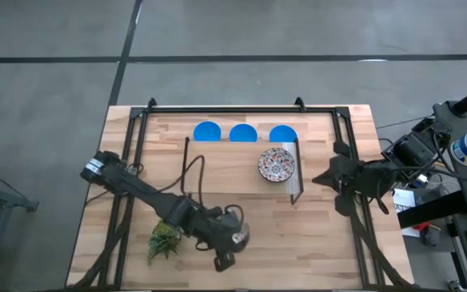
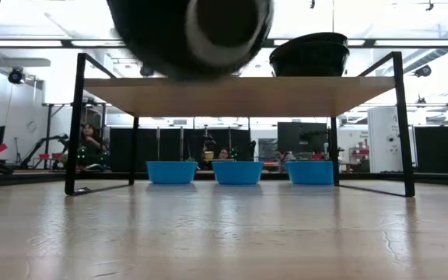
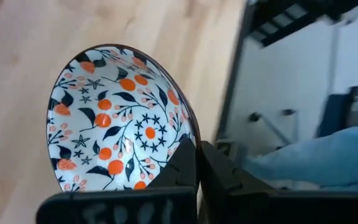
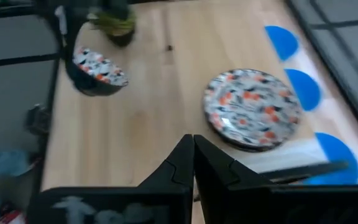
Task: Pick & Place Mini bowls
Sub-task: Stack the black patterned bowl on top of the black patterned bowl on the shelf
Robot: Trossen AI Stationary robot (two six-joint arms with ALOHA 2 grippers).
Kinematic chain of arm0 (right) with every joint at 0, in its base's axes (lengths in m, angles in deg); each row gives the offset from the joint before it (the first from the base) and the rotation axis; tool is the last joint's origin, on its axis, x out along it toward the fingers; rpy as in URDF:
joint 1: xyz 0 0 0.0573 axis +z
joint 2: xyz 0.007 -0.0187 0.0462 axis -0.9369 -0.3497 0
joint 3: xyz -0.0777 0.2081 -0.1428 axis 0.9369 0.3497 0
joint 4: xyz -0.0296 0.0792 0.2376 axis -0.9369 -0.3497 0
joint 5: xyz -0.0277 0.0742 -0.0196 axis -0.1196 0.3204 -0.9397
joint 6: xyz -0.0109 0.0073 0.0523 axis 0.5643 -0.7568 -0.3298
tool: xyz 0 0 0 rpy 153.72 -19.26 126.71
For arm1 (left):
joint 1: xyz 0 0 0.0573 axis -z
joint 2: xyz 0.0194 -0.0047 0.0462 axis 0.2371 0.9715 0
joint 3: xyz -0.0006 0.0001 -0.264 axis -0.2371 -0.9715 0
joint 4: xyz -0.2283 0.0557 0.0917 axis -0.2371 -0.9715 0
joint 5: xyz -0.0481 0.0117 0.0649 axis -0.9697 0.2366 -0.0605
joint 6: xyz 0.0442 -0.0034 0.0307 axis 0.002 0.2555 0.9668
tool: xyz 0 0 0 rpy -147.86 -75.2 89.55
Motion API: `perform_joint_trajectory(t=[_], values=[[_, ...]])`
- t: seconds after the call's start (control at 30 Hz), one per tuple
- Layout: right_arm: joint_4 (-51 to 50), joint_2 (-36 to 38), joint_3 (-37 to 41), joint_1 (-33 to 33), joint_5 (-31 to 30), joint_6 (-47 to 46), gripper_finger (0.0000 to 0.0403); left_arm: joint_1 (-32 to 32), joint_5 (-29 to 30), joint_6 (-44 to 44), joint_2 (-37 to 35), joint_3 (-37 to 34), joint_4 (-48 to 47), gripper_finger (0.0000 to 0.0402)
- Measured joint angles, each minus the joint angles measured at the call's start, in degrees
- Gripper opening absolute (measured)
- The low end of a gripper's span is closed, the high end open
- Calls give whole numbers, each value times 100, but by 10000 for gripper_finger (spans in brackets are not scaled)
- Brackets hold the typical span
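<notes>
Wooden worktop (image 1: 314, 235) seen from above, w/ a black-framed shelf (image 1: 242, 109) along its far edge. Under the shelf, on the worktop, three blue mini bowls (image 1: 242, 133) sit in a row. On the shelf top sits a stack of two patterned bowls (image 1: 276, 165), right of centre. A small green plant (image 1: 164, 238) stands near the worktop's near-left.

My left arm reaches diagonally from the far left toward near-centre, wrist bent low. My left gripper (image 3: 197, 152) is clamped on the rim of a third patterned mini bowl (image 3: 120, 118), which hangs tilted, inside showing white w/ orange dots and dark leaves. It's lifted off the worktop, just right of the plant.

My right arm waits at the right edge, right gripper (image 4: 193, 144) pointing left toward the shelf, fingers pressed together, nothing in them.

To do this step well, I judge: keep the pinch firm since only the rim is held, level the bowl, carry it far-right to the shelf top, and set it beside or onto the patterned bowls there w/o knocking them.
</notes>
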Motion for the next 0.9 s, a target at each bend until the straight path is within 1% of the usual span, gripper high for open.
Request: perform_joint_trajectory(t=[0.17,0.3,0.37,0.43,0.5,0.67,0.77,0.9], values=[[653,0,0,11,807,576,8,-167,-492,69,-41,646,-5,0],[1504,8,0,9,1080,748,11,-333,-924,167,-54,1212,4,0],[1962,22,0,7,1412,902,20,-417,-1153,290,-54,1467,36,0],[2334,37,0,7,1667,919,36,-517,-1354,427,-56,1698,34,0],[2667,53,0,7,1835,925,56,-640,-1675,528,-56,1920,39,0],[3341,72,-65,4,2074,899,117,-964,-2264,706,-56,2478,130,0],[3740,120,-76,-23,2365,1202,145,-1160,-2572,953,-56,2798,423,0],[4040,210,-88,-265,2454,1413,163,-1463,-3383,1168,-69,3035,1215,0]])
